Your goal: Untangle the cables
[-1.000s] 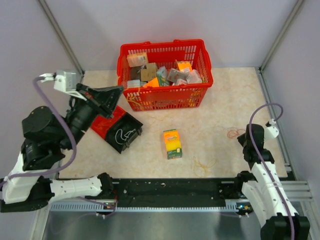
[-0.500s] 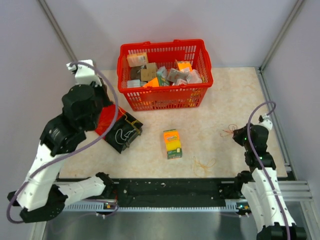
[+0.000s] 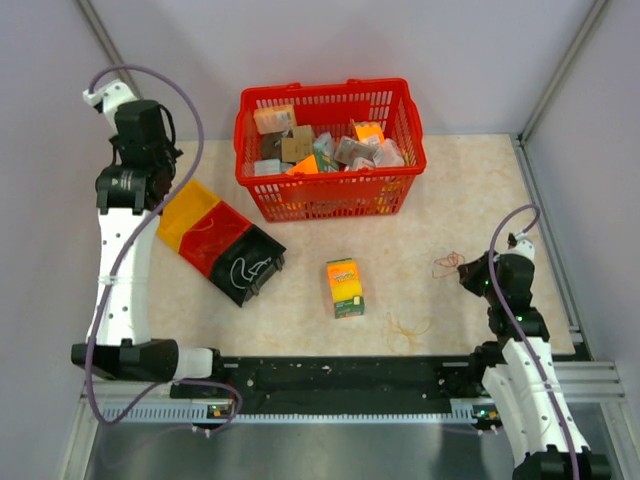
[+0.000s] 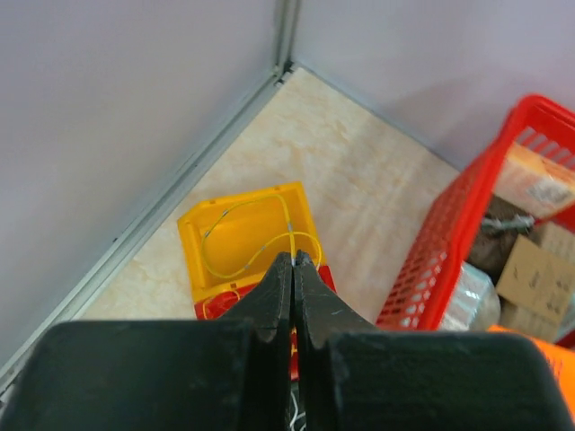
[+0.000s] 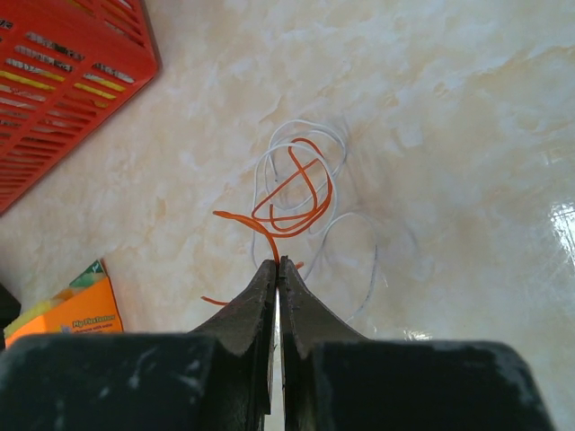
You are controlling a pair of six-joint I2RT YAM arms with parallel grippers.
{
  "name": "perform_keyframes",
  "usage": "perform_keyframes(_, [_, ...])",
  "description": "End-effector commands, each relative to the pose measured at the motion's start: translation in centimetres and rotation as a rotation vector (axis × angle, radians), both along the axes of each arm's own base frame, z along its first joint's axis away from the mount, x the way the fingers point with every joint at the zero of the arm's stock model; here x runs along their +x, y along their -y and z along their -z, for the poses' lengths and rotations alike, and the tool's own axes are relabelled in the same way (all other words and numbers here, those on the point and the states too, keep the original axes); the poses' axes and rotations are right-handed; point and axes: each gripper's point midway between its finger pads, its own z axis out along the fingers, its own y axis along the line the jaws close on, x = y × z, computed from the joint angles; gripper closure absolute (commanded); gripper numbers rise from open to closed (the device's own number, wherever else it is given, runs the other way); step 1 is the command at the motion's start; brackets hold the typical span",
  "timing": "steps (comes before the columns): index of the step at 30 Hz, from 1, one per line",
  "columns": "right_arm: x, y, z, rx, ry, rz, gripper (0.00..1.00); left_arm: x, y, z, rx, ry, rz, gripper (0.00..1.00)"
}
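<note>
Arms spreading apart: left hand (image 4: 294, 259), pinched shut on a yellow cable (image 4: 256, 260), has swung high toward the far-left wall (image 4: 135, 90), tight quarters there. Right hand (image 5: 277, 264), clamped on the orange cable (image 5: 296, 215) coiled on the worktop (image 3: 460, 190), has edged inward. Strands look separated; open room beside red basket (image 3: 330, 195).

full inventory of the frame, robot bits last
basket: one, red, back centre, packed with small packages
bin: one, yellow, red and black sections, left of basket
box: one, yellow-green, table centre
orange cable: one, orange, looped on the table at right
white cable: two, white, one looped through the orange cable, one in the bin's black section
tan cable: one, tan-yellow, front centre-right
yellow cable: one, yellow, over the bin's yellow section
left gripper: shut on yellow cable, back left
right gripper: shut on orange cable
</note>
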Motion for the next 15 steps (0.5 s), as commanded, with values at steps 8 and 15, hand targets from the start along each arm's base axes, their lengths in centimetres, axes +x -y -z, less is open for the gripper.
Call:
perform_keyframes(8, [0.8,-0.6,-1.0,0.013,0.056,-0.04,1.0,6.0,-6.2,2.6,-0.123,0.046,-0.173,1.0])
perform_keyframes(15, [0.8,-0.9,-0.7,0.025,0.044,-0.053,1.0,7.1,-8.4,9.3,-0.146,-0.109,-0.274,1.0])
